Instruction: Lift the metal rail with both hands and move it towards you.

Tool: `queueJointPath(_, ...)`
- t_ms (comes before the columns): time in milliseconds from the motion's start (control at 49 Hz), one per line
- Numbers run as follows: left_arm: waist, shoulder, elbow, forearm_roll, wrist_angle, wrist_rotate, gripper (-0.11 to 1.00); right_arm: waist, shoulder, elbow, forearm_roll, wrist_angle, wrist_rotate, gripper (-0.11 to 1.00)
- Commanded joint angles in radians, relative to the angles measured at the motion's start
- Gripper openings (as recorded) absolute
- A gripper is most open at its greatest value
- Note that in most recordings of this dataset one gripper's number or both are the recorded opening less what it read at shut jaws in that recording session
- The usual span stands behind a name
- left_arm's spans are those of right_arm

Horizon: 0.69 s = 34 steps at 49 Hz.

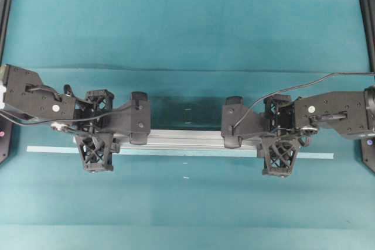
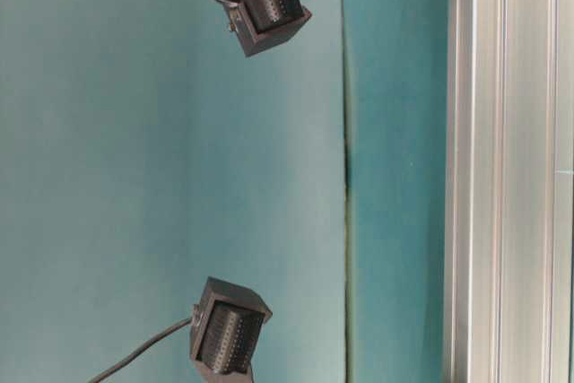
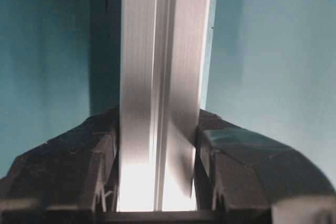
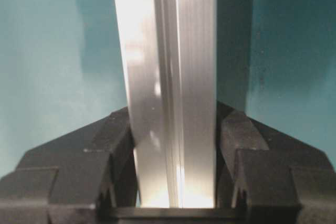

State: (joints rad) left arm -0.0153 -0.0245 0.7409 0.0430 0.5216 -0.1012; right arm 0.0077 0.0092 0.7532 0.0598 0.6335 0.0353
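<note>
where teal table (image 1: 187, 33) spreads, seam-creased

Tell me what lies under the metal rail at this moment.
Under the metal rail the overhead view shows teal table and a thin pale-blue strip along its near edge. Both grippers, left and right, cover the rail's ends.

No readable text, label, brand or number anywhere
</note>
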Motion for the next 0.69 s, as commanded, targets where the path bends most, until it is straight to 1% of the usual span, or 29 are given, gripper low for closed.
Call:
queueJointPath(0,-0.003,0.003,0.000,-0.003,-0.012,-0.017,0.28,-0.011,0.008,-0.011,-0.005,-0.017,0.000,0.40)
queueJointPath(286,-0.005,0.003,0.002,-0.003,-0.026,-0.009,0.28,-0.011,0.009,-0.011,0.005,-0.014,0.006,0.41)
queueJointPath(306,-0.005,0.003,0.000,-0.003,-0.026,-0.009,0.28,-0.011,0.009,-0.012,0.008,-0.014,0.006,0.43)
queueJointPath(388,-0.003,0.002,0.002,-0.003,-0.026,-0.012,0.28,-0.011,0.009,-0.011,0.020,-0.015,0.006,0.65)
queueJointPath(449,-0.003,0.002,0.002,-0.003,-0.026,-0.015,0.28,-0.009,0.009,-0.011,0.025,-0.015,0.008,0.79)
queueJointPath(490,-0.003,0.002,0.003,-0.003,-0.026,-0.014,0.34,-0.009,0.009,-0.009,0.023,-0.015,0.008,0.85)
queueJointPath(572,-0.003,0.000,0.005,-0.003,-0.026,-0.014,0.57,-0.008,0.009,-0.009,0.025,-0.017,0.009,0.93)
queueJointPath(674,-0.003,-0.005,0.012,-0.003,-0.031,-0.006,0.86,-0.006,0.009,-0.009,0.025,-0.021,0.009,0.97)
